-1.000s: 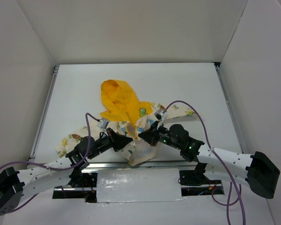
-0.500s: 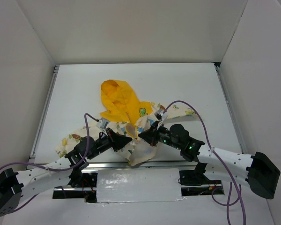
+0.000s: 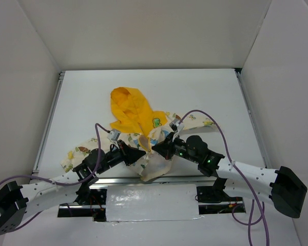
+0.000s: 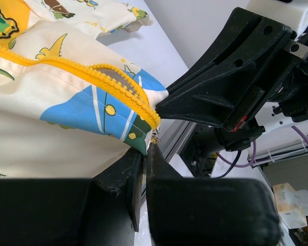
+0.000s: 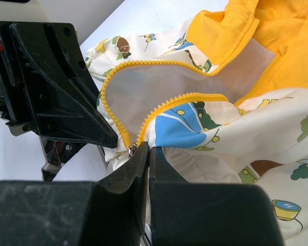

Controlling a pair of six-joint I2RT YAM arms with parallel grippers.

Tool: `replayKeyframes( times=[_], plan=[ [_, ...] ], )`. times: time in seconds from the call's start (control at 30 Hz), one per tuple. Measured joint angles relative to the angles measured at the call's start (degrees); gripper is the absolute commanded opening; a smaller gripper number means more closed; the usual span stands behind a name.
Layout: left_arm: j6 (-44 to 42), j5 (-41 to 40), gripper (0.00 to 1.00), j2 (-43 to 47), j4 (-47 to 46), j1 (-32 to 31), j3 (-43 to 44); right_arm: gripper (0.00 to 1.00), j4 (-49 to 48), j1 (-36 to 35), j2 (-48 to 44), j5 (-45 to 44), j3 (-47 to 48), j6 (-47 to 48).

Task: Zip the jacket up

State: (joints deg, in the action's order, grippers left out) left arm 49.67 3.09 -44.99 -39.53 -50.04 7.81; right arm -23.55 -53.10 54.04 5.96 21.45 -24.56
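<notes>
The left gripper (image 4: 145,154) has its jaws drawn narrow, nipping the bottom corner of the jacket (image 3: 129,108) right at the end of the yellow zipper (image 4: 51,65). The jacket lies bunched at the near middle of the table (image 3: 210,92), hood pointing away, front still apart. Just to the right, the right gripper (image 5: 148,152) is pinched tight on the other front edge's lower end.
</notes>
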Motion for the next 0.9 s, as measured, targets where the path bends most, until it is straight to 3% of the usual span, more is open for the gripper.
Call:
replayKeyframes(
  times=[0.9],
  plan=[
    [-0.74,6.19,0.00,-4.81,-4.28,0.26,0.02,0.00,2.05,2.25,0.87,6.08,1.70,1.70]
  ],
)
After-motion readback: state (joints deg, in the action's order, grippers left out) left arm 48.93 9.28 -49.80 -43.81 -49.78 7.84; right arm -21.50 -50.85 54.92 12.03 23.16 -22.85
